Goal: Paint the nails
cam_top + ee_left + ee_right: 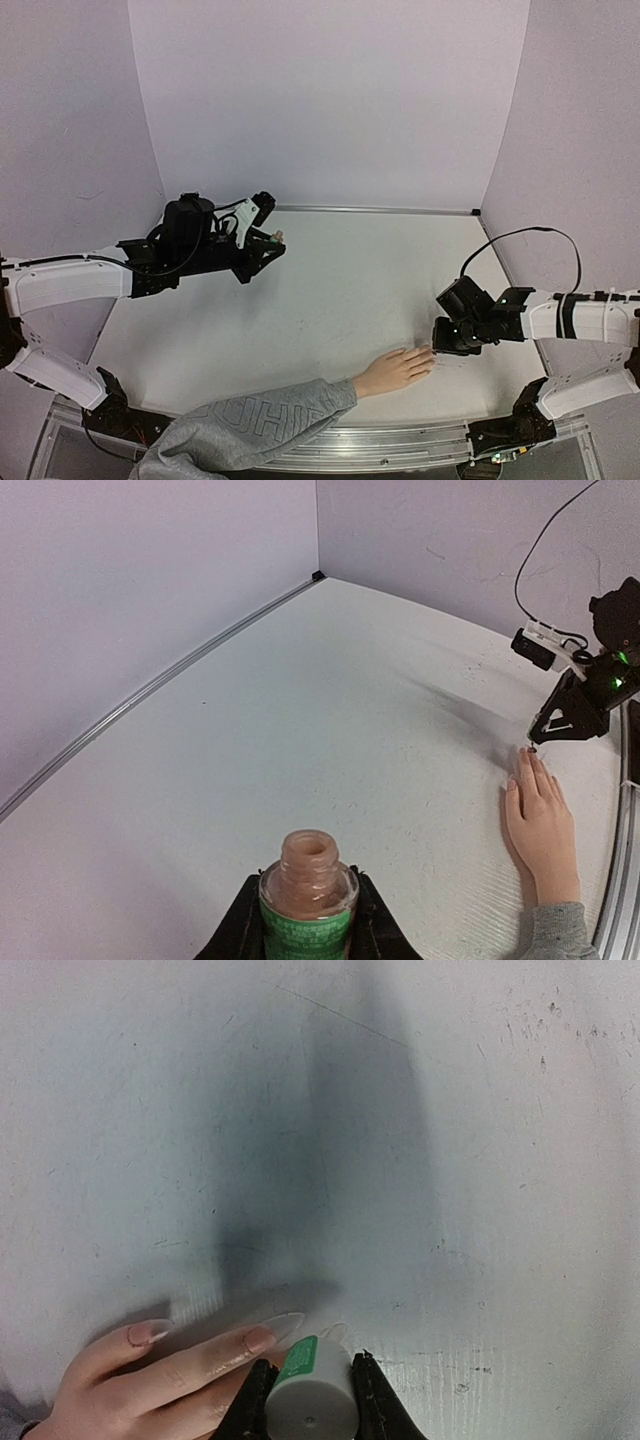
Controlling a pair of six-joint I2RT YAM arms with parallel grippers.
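Note:
A flesh-coloured mannequin hand point(395, 372) in a grey sleeve point(250, 425) lies flat near the front edge, fingers pointing right. Its nails point(260, 1339) show in the right wrist view, one of them with a long pale tip point(283, 1322). My right gripper point(437, 345) hangs just over those fingertips, shut on a white cap point(310, 1398) with a green label; what is under the cap is hidden. Far back on the left, my left gripper point(268, 240) is shut on an open polish bottle point(308, 885) with pinkish liquid and a green label. The hand point(540, 825) also shows in the left wrist view.
Lilac walls close the white table point(340, 290) on three sides, with a metal strip point(380, 210) along the back. A black cable point(520, 240) loops above the right arm. A metal rail point(400, 445) runs along the front edge.

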